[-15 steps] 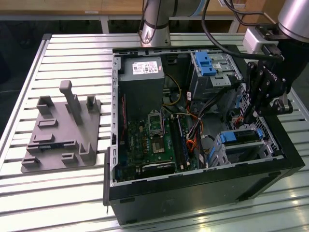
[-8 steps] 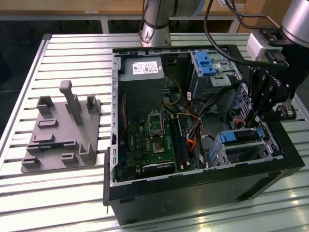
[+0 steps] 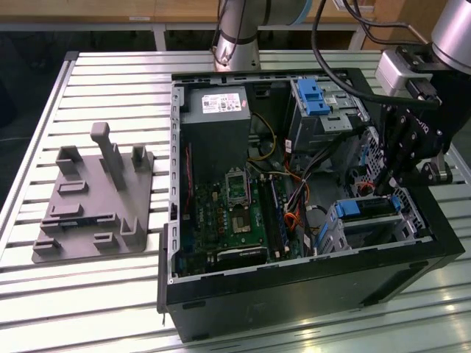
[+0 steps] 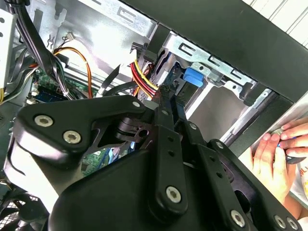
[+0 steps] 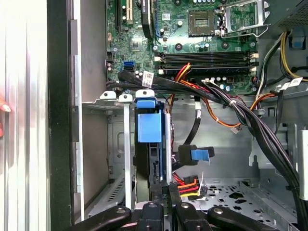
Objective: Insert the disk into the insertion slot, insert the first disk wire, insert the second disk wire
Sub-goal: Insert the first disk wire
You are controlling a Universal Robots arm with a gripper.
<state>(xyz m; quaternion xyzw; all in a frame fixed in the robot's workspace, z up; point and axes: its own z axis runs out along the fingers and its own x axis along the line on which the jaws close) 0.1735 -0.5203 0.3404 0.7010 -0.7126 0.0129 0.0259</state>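
With the black end effector (image 5: 169, 188) closed narrow beside the blue-framed silver disk (image 5: 149, 126) in the grey metal insertion slot (image 5: 126, 159), the red-and-yellow wires (image 5: 188, 184) could be snagged.

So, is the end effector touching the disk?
Cannot tell. In the first wrist view the end effector overlaps the disk; no contact or gap shows.

The disk (image 5: 149, 127) stands edge-on in the slot (image 5: 126, 159), so its label is hidden. Picture edges cut off the hand (image 4: 276, 159) and the gripper (image 5: 166, 188).
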